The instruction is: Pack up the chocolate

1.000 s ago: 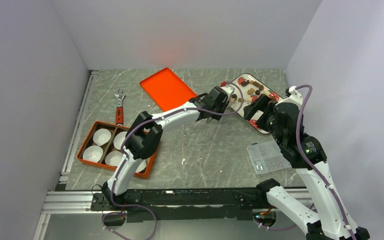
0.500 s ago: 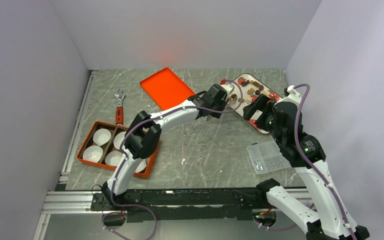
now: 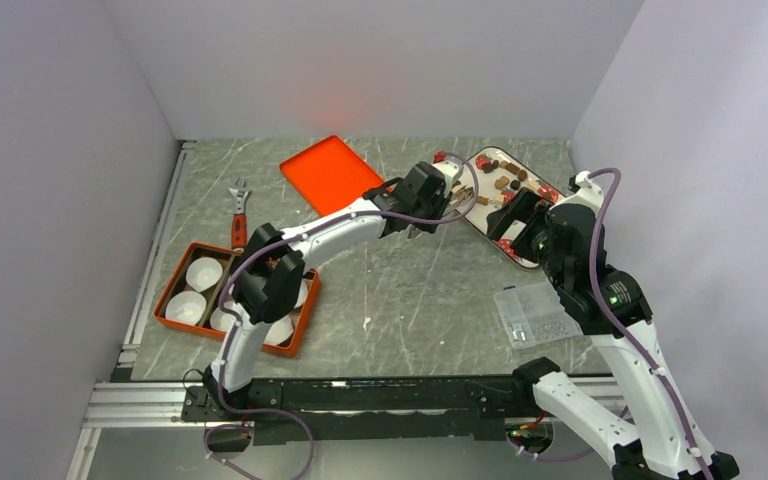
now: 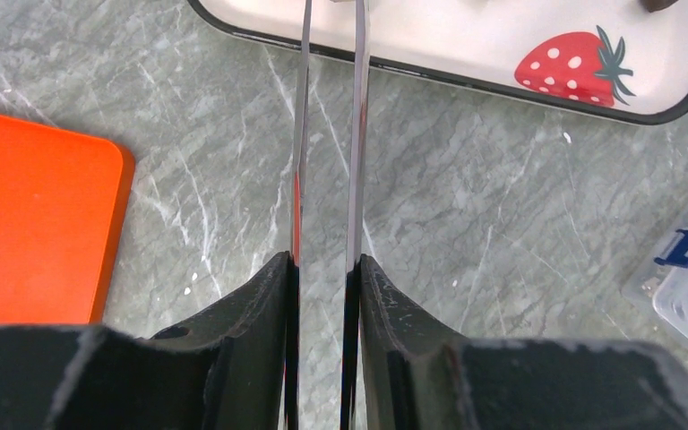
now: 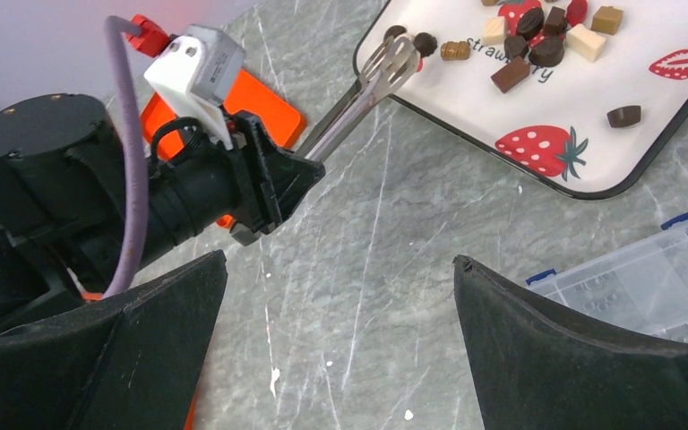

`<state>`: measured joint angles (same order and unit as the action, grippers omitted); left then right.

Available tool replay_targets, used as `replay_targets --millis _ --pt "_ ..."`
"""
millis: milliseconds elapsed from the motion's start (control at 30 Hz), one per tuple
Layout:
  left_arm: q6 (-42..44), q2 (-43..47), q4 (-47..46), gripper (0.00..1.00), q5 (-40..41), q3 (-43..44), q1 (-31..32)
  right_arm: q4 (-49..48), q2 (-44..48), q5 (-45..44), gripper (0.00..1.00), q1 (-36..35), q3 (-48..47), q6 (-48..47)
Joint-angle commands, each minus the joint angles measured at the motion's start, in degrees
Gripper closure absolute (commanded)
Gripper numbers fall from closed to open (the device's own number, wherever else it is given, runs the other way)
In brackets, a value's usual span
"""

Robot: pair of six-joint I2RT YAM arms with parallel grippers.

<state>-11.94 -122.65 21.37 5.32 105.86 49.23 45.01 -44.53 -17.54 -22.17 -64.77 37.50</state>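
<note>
At tray (image 5: 591, 90) corner, pick-up step: tongs (image 5: 358, 98) clamped in left gripper (image 4: 322, 278), tips beside chocolate (image 5: 510, 75) lying loose on tray; right gripper (image 5: 340, 258) gaping, idle. Next, likely calls for gently pinching one piece.

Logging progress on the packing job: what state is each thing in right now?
left gripper: shut on the tongs.
tongs: squeezed narrow, tips over the white tray edge.
right gripper: open, empty.
chocolate: loose on the tray.
orange box: uncovered.
paper cups: those in view empty.
orange lid: off the box, lying flat.
clear case: appears shut.
</note>
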Motion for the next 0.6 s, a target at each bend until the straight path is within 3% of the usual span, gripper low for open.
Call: replay_targets --millis 0,233,567 --pt "-1.65 7.53 -3.72 0.66 -0.65 -3.09 -0.28 -1.26 0.66 -1.01 0.00 -0.02 -0.24 -0.50" --pt "-4.00 17.00 -5.35 0.65 0.78 -11.97 -0.60 -1.54 0.39 -0.93 0.00 -0.06 0.06 -0.58" --pt "-8.01 34.02 0.07 0.66 6.85 -26.26 -0.97 -3.50 -0.68 1.68 0.00 -0.05 1.77 -0.56"
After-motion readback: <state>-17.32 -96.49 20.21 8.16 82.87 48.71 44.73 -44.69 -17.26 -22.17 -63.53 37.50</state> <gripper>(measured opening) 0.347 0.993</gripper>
